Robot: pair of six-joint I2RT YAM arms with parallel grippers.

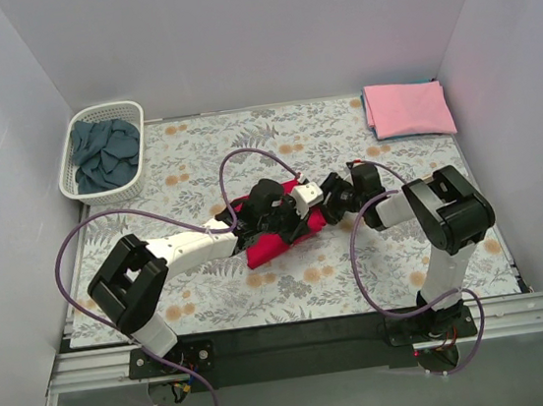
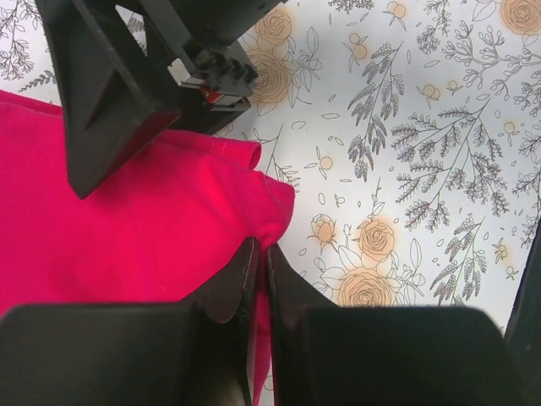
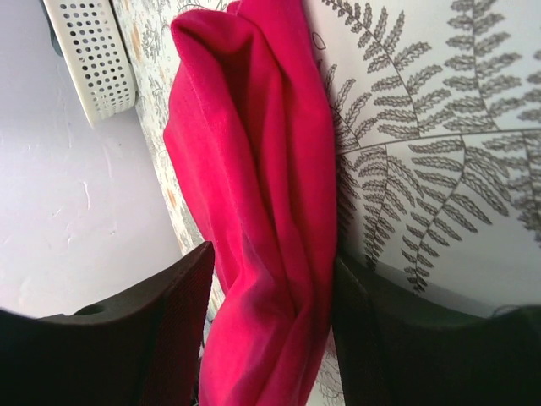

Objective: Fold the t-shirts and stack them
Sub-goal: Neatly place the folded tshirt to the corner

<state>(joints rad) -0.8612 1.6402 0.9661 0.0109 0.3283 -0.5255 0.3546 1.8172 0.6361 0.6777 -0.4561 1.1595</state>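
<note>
While the left pincer (image 2: 260, 250) clamps the red t-shirt (image 2: 127, 237) edge, the right pincer (image 3: 272, 258) straddles it, jaws apart.

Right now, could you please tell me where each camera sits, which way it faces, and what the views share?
Top external: above and behind the bases, looking down on the table; the left arm and right arm show.
Left wrist: looks down past its shut left end effector, which pinches the red shirt.
Right wrist: looks sideways toward the basket, with the right end effector astride the shirt.
Shared: all three show the red shirt.
</note>
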